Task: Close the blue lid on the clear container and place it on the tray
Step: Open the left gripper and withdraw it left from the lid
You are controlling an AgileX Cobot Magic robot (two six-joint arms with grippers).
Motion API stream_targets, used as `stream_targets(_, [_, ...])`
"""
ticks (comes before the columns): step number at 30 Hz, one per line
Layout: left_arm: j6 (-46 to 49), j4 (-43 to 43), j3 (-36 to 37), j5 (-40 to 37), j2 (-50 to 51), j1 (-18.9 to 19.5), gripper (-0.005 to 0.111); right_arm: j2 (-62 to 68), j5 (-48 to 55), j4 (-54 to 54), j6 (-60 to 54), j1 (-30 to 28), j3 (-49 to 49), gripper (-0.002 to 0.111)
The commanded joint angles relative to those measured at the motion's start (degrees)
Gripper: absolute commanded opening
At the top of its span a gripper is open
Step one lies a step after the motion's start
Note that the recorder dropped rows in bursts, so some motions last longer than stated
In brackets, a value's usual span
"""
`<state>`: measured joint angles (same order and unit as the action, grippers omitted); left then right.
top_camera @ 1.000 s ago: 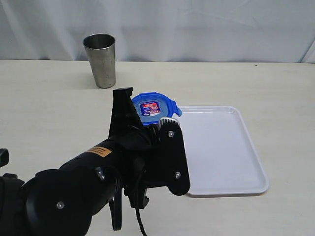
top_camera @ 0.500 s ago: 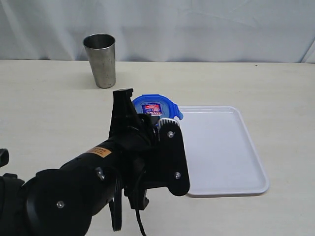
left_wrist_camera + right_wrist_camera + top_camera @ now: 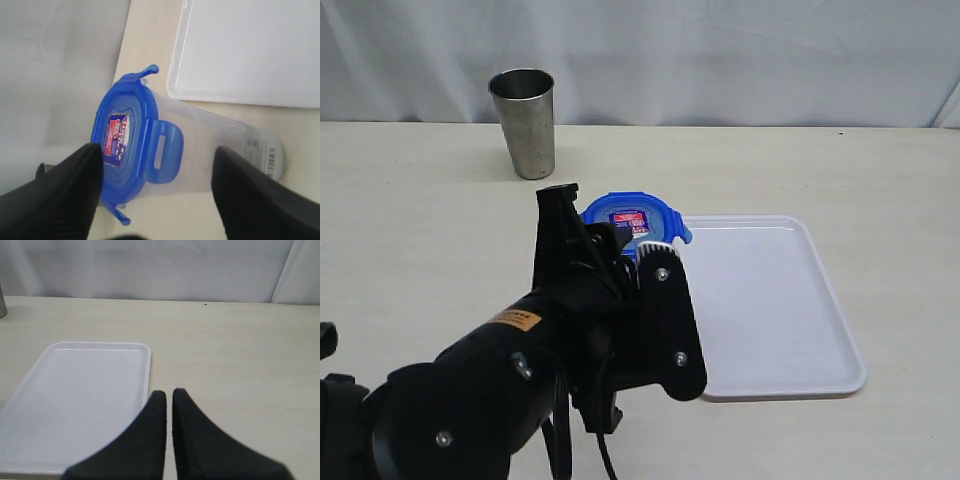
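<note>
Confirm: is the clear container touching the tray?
Apart. Left wrist view shows bare table between the clear container base and the tray rim.

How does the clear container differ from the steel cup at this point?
The clear container is see-through plastic; the steel cup is opaque grey metal. The container wears the blue lid; the cup is open-topped. The container stands beside the tray, the cup farther back. Both are tall, tapered and on the table, off the tray.

The blue lid [image 3: 121,150] sits atop the upright clear container [image 3: 225,150], which stands just beside the white tray [image 3: 770,300].
</note>
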<state>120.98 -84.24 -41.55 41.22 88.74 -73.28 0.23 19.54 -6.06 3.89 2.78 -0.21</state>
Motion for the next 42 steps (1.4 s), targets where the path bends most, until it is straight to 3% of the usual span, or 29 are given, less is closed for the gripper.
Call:
stream_targets(1, [1.5,-3.7,0.1,2.6,-0.3,-3.6,0.061,-0.2,0.0,-0.4,0.0,-0.1,0.2,0.005])
stream_targets(10, [1.5,-6.3,0.1,9.9,-1.1,-5.4,0.058,-0.2,0.0,-0.4,0.0,-0.1,0.2,0.005])
stream_targets(20, [1.5,-4.5,0.1,4.8,-12.6,-5.1,0.016,-0.2,0.0,-0.4,0.0,-0.1,0.2,0.005])
stream_targets(23, [1.5,-5.3,0.1,0.0,-16.4,-2.3,0.005,-0.2,0.0,-0.4,0.0,-0.1,0.2,0.005])
stream_targets(24, [0.6,-5.3,0.1,-2.4,-17.7,0.1,0.0,-0.2,0.0,-0.4,0.0,-0.1,0.2,0.005])
stream_targets(26, [-1.9,-5.3,0.1,-6.9,-19.2,4.2,0.0,-0.2,0.0,-0.4,0.0,-0.1,0.2,0.005])
stream_targets(35, [-4.8,-6.5,0.1,-55.5,-20.6,35.4,0.0,-0.2,0.0,-0.4,0.0,-0.1,0.2,0.005])
stream_targets(39, [1.6,-13.6,0.2,-69.8,-20.6,48.0,0.0,-0.2,0.0,-0.4,0.0,-0.1,0.2,0.005])
stream_targets(42, [1.6,-13.5,0.2,-81.4,-19.8,56.6,0.0,-0.2,0.0,-0.4,0.0,-0.1,0.2,0.005])
